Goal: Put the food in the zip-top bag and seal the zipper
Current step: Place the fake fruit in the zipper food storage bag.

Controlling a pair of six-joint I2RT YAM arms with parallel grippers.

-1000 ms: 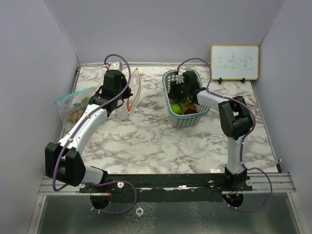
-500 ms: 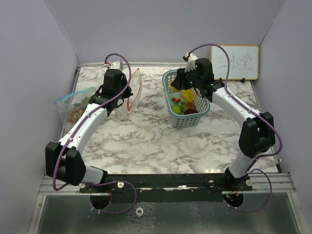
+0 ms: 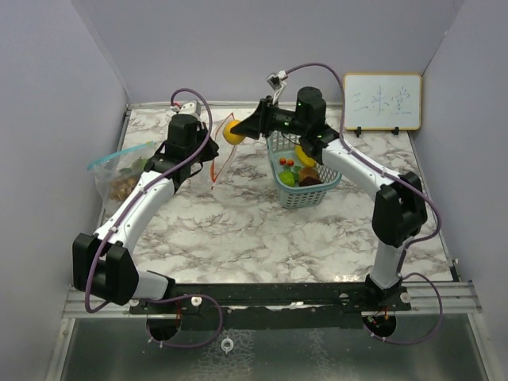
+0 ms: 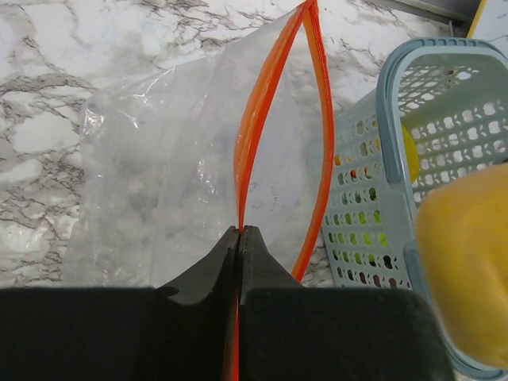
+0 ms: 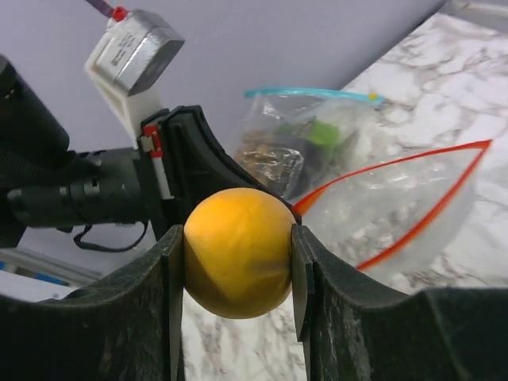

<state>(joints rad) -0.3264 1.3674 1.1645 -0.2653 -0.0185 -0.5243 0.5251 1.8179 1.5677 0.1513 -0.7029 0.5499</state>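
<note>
My left gripper point(image 3: 208, 152) point(image 4: 240, 231) is shut on one orange-red zipper lip of the clear zip-top bag point(image 3: 217, 155) point(image 4: 159, 159) point(image 5: 405, 198), holding it upright with its mouth gaping. My right gripper point(image 3: 238, 131) point(image 5: 238, 238) is shut on a round yellow-orange fruit point(image 3: 232, 132) point(image 5: 238, 252) point(image 4: 468, 262), held in the air right beside the bag's open top. More food lies in the teal basket point(image 3: 305, 196) point(image 4: 389, 119): a green fruit point(image 3: 287, 178), a yellow piece point(image 3: 304, 154) and a dark red-brown piece point(image 3: 311, 181).
A second bag with a blue zipper point(image 3: 119, 171) point(image 5: 309, 131) lies at the far left by the wall, with tan and green food inside. A small whiteboard point(image 3: 382, 101) leans on the back wall at the right.
My right arm rose out of the basket with the yellow-orange fruit and swung left to the bag's mouth. The left gripper and bag stayed put.
</note>
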